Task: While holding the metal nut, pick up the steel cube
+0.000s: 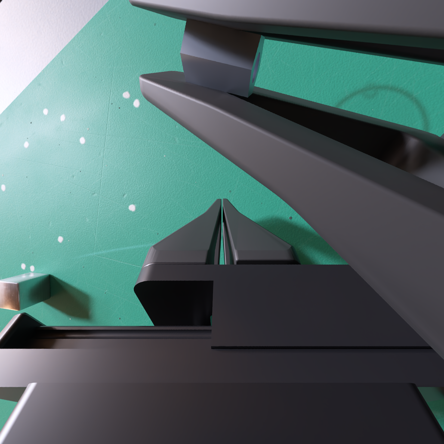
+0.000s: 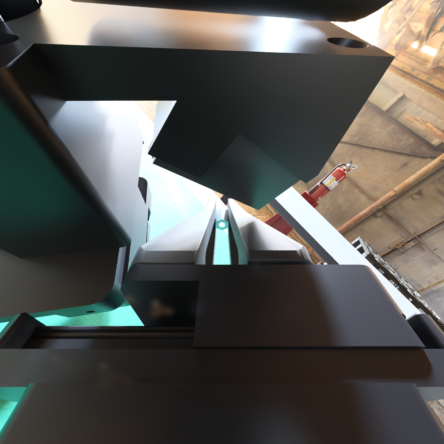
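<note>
i counted one metal nut [image 1: 219, 57] and one steel cube [image 1: 25, 290]. my right claw [image 2: 222, 204] pinched the nut between its fingers, above the green desk [image 1: 72, 180]. my left claw [image 1: 222, 200] was pressed together, holding nothing. the cube sat on the desk at the left edge of the left wrist view, apart from both claws, with bare desk around it. one red fire extinguisher [image 2: 332, 180] stood beyond the desk.

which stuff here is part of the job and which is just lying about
Job: nut, held between the right gripper's fingers; steel cube on the green mat; left gripper, shut and empty.

Lying about: red fire extinguisher in the background.
</note>
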Controlling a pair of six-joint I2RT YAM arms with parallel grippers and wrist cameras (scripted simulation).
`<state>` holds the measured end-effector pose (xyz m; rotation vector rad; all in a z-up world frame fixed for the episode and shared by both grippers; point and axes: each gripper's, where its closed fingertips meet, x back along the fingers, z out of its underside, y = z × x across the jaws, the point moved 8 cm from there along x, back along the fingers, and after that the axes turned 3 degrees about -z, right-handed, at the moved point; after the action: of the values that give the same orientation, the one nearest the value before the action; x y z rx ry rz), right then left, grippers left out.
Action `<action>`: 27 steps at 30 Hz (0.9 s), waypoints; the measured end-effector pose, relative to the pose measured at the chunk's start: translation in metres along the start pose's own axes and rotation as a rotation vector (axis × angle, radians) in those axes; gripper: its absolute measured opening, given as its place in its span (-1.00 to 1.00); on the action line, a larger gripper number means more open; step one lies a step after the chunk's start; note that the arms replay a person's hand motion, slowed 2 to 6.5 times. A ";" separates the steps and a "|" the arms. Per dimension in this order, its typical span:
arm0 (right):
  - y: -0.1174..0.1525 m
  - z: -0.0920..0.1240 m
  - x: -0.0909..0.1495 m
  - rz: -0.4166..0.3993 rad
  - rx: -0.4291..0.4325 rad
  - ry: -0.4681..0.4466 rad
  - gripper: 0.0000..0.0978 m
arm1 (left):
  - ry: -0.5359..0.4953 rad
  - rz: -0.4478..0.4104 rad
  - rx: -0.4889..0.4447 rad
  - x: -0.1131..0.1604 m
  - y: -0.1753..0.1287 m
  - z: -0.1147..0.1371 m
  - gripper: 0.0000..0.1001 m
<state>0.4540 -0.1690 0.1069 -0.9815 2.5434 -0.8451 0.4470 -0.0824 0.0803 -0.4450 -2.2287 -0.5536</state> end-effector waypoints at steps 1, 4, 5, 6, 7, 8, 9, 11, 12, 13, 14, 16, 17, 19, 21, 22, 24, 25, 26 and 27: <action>0.000 0.000 0.000 0.000 0.000 0.000 -0.84 | -0.001 0.000 0.000 0.000 0.000 0.000 -0.98; 0.000 0.000 0.000 0.001 0.005 -0.001 -0.84 | -0.004 0.009 0.005 0.001 0.000 0.002 -0.98; 0.000 0.000 0.000 0.001 0.009 -0.002 -0.84 | -0.007 0.011 0.012 0.002 0.000 0.002 -0.98; 0.000 0.000 0.000 0.002 0.014 -0.002 -0.84 | -0.011 0.013 0.022 0.003 0.001 0.003 -0.98; 0.000 0.000 0.000 0.003 0.020 -0.002 -0.84 | -0.020 0.013 0.034 0.004 0.003 0.003 -0.98; 0.000 0.000 0.000 0.004 0.027 -0.001 -0.84 | -0.032 0.013 0.046 0.006 0.004 0.004 -0.98; 0.000 0.000 0.001 0.004 0.033 -0.001 -0.84 | -0.046 0.012 0.059 0.008 0.006 0.004 -0.98; 0.000 0.000 0.001 0.005 0.044 -0.001 -0.84 | -0.075 0.007 0.083 0.015 0.011 0.005 -0.98; 0.000 0.000 0.001 0.006 0.049 -0.001 -0.84 | -0.087 0.003 0.093 0.018 0.014 0.006 -0.98; 0.001 -0.001 0.001 0.006 0.054 -0.001 -0.84 | -0.095 -0.002 0.101 0.021 0.016 0.006 -0.98; 0.001 -0.001 0.001 0.007 0.058 -0.001 -0.84 | -0.100 -0.007 0.106 0.024 0.018 0.006 -0.98; 0.002 -0.001 0.001 0.007 0.067 -0.001 -0.84 | -0.103 -0.016 0.109 0.029 0.020 0.006 -0.98; 0.002 -0.001 0.001 0.007 0.070 -0.001 -0.84 | -0.101 -0.019 0.108 0.030 0.021 0.005 -0.98; 0.002 -0.002 0.001 0.006 0.077 -0.003 -0.84 | -0.090 -0.025 0.101 0.031 0.021 0.007 -0.98; 0.003 -0.002 0.001 0.006 0.086 -0.003 -0.84 | -0.076 -0.028 0.087 0.031 0.020 0.008 -0.98; 0.003 -0.002 0.001 0.006 0.091 -0.003 -0.84 | -0.071 -0.029 0.080 0.031 0.018 0.008 -0.98; 0.004 -0.003 0.001 0.007 0.103 -0.003 -0.84 | -0.064 -0.032 0.064 0.029 0.015 0.009 -0.98; 0.004 -0.003 0.001 0.008 0.109 -0.004 -0.84 | -0.061 -0.033 0.057 0.028 0.013 0.009 -0.98; 0.005 -0.003 0.001 0.008 0.115 -0.004 -0.84 | -0.059 -0.034 0.051 0.027 0.011 0.009 -0.98; 0.005 -0.004 0.001 0.009 0.122 -0.005 -0.84 | -0.056 -0.034 0.046 0.025 0.009 0.009 -0.98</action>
<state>0.4487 -0.1654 0.1065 -0.9329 2.4579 -0.9809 0.4302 -0.0666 0.0965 -0.4041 -2.3018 -0.5124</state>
